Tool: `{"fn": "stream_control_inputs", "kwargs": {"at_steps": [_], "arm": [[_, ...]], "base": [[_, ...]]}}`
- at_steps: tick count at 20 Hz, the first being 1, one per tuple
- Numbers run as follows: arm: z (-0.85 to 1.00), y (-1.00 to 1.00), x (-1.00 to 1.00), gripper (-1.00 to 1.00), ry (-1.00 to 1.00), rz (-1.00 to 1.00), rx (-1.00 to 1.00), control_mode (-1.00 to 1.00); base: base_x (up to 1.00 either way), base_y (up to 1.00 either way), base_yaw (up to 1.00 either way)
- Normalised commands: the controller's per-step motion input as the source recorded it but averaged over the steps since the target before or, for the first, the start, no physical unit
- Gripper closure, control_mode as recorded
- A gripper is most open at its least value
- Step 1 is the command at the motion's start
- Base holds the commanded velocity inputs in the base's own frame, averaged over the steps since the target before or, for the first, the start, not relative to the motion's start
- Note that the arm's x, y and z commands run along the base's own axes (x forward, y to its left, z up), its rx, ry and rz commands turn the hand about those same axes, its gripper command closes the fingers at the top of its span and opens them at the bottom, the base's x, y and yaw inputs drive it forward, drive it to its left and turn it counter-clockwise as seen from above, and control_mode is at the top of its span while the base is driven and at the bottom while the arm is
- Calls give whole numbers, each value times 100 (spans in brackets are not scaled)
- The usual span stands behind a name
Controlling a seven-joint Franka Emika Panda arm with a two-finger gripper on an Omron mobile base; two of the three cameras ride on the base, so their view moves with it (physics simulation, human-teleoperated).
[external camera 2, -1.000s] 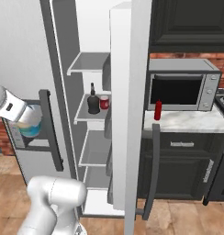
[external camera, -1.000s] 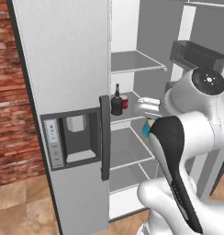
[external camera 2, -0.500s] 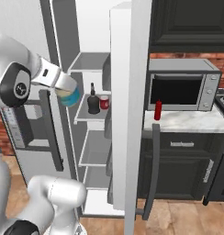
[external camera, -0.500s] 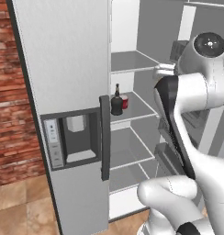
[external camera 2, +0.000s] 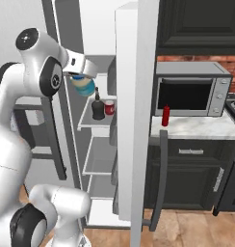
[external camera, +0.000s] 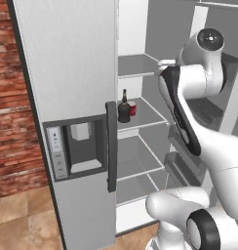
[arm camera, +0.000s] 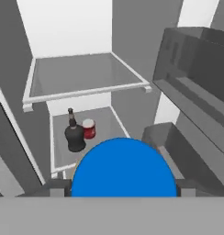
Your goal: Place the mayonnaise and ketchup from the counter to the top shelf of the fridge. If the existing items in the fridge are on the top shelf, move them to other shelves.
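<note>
Hand view: the gripper [arm camera: 123, 195] clamps the mayonnaise [arm camera: 124, 168] upright, facing the fridge's top shelf [arm camera: 81, 73], the black bottle [arm camera: 75, 135] and red container [arm camera: 88, 129] one shelf lower.

Fridge [external camera: 72, 63] open. Black bottle [external camera 2: 97, 109] and small container [external camera 2: 109, 107] side by side, touching, on second shelf, container right of bottle. Top shelf [arm camera: 81, 75] above them. Mayonnaise [external camera 2: 84, 86] in end effector [external camera 2: 80, 77], in front of top shelf. Ketchup [external camera 2: 165, 115] on bench [external camera 2: 196, 128], before microwave [external camera 2: 191, 89], right of fridge.

Black bottle [external camera: 123, 109], red container [external camera: 132, 108] on fridge [external camera: 82, 73] middle shelf.
</note>
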Motion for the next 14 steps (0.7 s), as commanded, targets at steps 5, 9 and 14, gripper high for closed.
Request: {"fn": "stream_control_inputs", "kwargs": {"at_steps": [5,9,14], "arm": [[0,1,53,100,0,30,-17,-100],[2,0,93,100,0,4,-13,-100],[0,0,100,100,1,0,-4,-100]], "base": [[0,0,0],[0,0,0],[0,0,0]]}}
